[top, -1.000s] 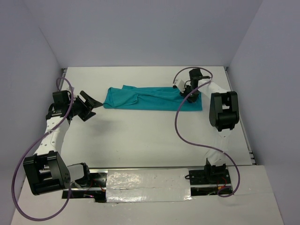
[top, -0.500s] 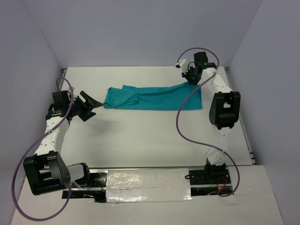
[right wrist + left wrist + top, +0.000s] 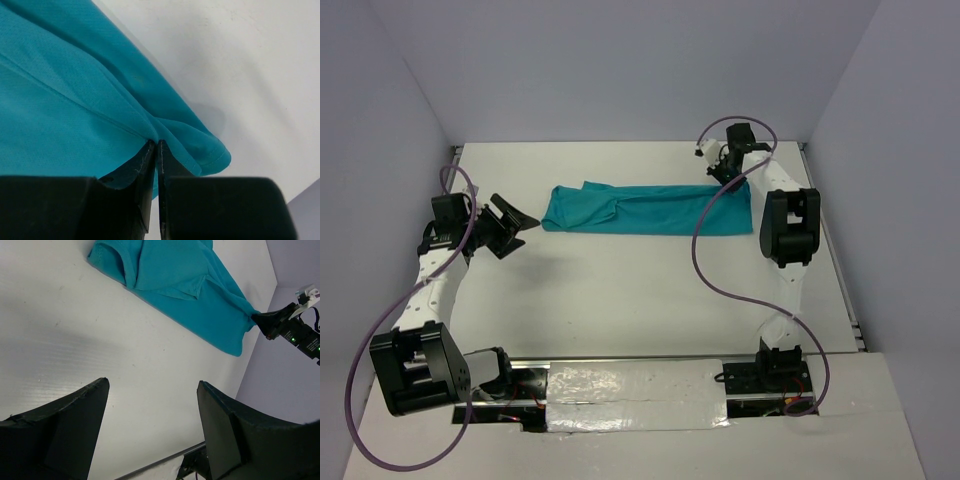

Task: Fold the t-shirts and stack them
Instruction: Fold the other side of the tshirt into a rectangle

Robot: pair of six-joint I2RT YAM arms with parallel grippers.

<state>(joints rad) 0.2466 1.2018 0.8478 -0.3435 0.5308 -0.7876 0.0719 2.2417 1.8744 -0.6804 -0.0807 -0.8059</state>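
Observation:
The teal t-shirt (image 3: 640, 208) lies as a long folded band across the far half of the table. It also shows in the left wrist view (image 3: 175, 285) and in the right wrist view (image 3: 75, 95). My right gripper (image 3: 728, 172) is shut on the t-shirt's far right corner and holds that corner lifted; in its own view (image 3: 156, 146) the jaws pinch a fold of cloth by the hem. My left gripper (image 3: 520, 222) is open and empty, raised well above the table just left of the t-shirt's left end; its fingers (image 3: 75, 420) frame bare table.
The white table (image 3: 640, 290) is walled in by pale panels at the back and both sides. A metal rail with taped mounts (image 3: 640, 395) runs along the near edge. The right arm's purple cable (image 3: 705, 260) hangs over the table beside the t-shirt.
My right gripper rose from the t-shirt's right end and moved toward the back, taking the corner of cloth up with it. The left arm has not moved.

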